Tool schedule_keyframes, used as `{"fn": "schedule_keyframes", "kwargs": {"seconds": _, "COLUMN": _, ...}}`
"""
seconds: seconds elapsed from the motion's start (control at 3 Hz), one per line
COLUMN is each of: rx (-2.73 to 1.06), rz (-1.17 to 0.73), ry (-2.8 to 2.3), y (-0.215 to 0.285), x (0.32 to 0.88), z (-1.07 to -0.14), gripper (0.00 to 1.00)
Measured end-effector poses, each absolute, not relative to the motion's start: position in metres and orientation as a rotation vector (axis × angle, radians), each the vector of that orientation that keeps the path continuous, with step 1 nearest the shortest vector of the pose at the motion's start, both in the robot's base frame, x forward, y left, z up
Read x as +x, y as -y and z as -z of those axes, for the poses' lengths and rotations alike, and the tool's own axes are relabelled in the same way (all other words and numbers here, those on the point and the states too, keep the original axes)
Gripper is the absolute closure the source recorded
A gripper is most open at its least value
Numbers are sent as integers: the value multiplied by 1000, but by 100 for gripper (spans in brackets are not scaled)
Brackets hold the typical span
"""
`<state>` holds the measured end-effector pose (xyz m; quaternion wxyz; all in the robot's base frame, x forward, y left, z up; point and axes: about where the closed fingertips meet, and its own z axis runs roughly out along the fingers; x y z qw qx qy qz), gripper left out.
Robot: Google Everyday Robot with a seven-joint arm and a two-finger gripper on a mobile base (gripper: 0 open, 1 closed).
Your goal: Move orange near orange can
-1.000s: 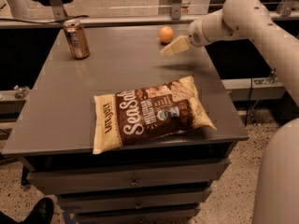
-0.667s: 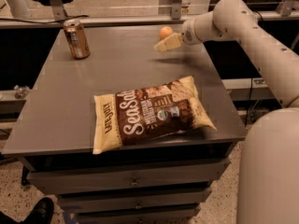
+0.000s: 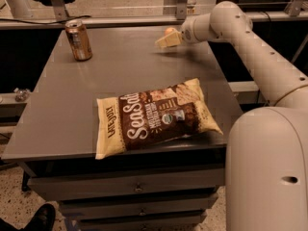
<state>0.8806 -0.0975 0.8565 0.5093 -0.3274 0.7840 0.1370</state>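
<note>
The orange (image 3: 170,32) sits at the far right of the grey table top (image 3: 130,71). Only its upper part shows, behind my gripper. My gripper (image 3: 165,41) is right at the orange, in front of it and just over the table, with the cream arm (image 3: 240,37) reaching in from the right. I cannot tell whether it touches the orange. The orange can (image 3: 78,40) stands upright at the far left corner of the table, well to the left of the orange and the gripper.
A large brown-and-cream snack bag (image 3: 154,115) lies flat near the table's front edge. Drawers (image 3: 137,189) sit below the table top. A metal rail (image 3: 120,20) runs behind the table. My white base (image 3: 267,172) stands at the right.
My gripper has moved left along the far edge and now covers the lower part of the orange. The orange, can and bag have stayed where they were.
</note>
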Motion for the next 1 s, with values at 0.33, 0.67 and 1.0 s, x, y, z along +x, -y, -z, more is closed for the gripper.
{"fn": "schedule_keyframes", "kwargs": {"seconds": 0.33, "rx": -760, "rz": -349, "ry": -1895, "y": 93, "x": 890, "z": -847, "gripper": 18}}
{"fn": "schedule_keyframes", "kwargs": {"seconds": 0.67, "rx": -745, "rz": -361, "ry": -1889, "y": 92, "x": 894, "z": -847, "gripper": 41}}
{"fn": "schedule_keyframes", "kwargs": {"seconds": 1.0, "rx": -728, "rz": -404, "ry": -1874, "y": 88, "x": 890, "z": -854, "gripper": 64}}
